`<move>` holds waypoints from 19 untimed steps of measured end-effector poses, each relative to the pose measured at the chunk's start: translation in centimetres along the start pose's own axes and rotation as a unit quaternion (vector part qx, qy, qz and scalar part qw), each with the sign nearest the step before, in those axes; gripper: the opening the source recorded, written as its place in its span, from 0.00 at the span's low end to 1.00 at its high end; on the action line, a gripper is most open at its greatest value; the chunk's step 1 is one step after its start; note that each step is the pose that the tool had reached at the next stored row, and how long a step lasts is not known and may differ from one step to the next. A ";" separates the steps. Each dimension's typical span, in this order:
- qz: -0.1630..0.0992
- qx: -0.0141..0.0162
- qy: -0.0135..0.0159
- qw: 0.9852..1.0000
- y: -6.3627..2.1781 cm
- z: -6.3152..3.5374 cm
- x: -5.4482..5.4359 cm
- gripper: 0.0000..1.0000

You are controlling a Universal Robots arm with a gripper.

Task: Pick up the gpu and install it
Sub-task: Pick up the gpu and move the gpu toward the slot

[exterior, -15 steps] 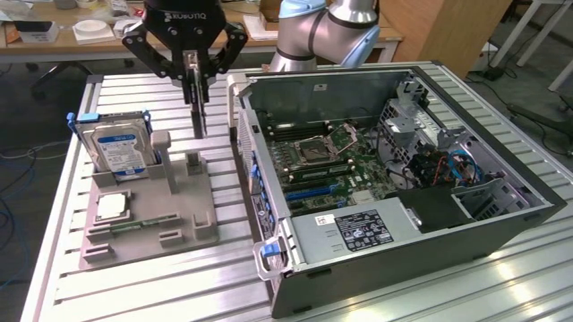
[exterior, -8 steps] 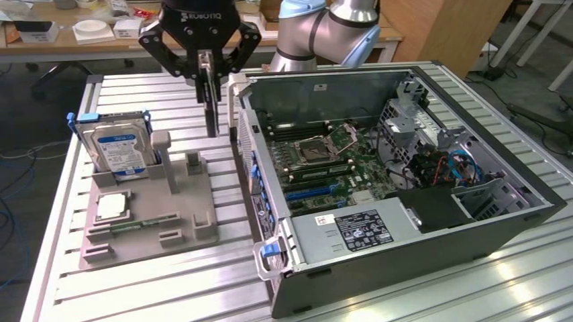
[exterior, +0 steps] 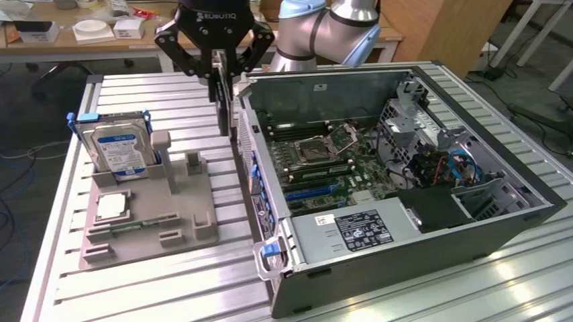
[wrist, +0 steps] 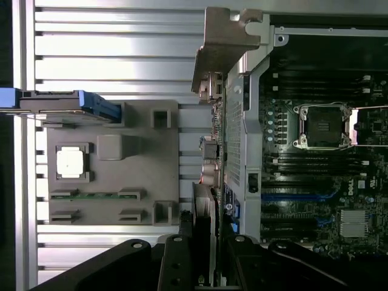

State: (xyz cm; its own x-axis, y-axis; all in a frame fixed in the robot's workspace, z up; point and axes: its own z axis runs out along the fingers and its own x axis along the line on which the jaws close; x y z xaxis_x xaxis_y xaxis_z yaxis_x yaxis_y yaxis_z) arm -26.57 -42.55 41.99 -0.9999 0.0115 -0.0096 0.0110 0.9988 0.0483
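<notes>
The gpu (exterior: 221,107) hangs edge-on as a thin dark card, and my gripper (exterior: 222,70) is shut on its upper edge. It is in the air above the slatted table, between the grey fixture (exterior: 147,221) and the near side wall of the open computer case (exterior: 268,201). In the wrist view the gpu (wrist: 213,151) runs away from my gripper (wrist: 205,260) to its silver bracket (wrist: 227,42), just outside the case wall. The motherboard (exterior: 323,157) lies open inside the case.
On the grey fixture stand a hard drive (exterior: 121,151) with a blue-white label, a processor chip (exterior: 112,206) and a narrow memory stick (exterior: 134,228). A power supply (exterior: 358,231) fills the case's near end. Desks with boxes stand behind.
</notes>
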 end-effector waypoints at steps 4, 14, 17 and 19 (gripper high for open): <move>0.000 0.000 0.000 1.000 0.01 0.01 -0.7 0.27; 0.000 0.000 0.000 1.000 0.02 0.10 -2.2 0.27; 0.000 0.000 0.000 1.000 0.02 0.13 -2.6 0.27; 0.000 0.000 0.000 1.000 0.02 0.15 -2.8 0.27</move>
State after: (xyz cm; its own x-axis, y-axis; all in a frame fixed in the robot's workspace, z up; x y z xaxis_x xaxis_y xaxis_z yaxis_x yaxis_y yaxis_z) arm -23.72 -42.55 41.87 -0.9999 0.0115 -0.0096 0.0110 0.9988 0.0483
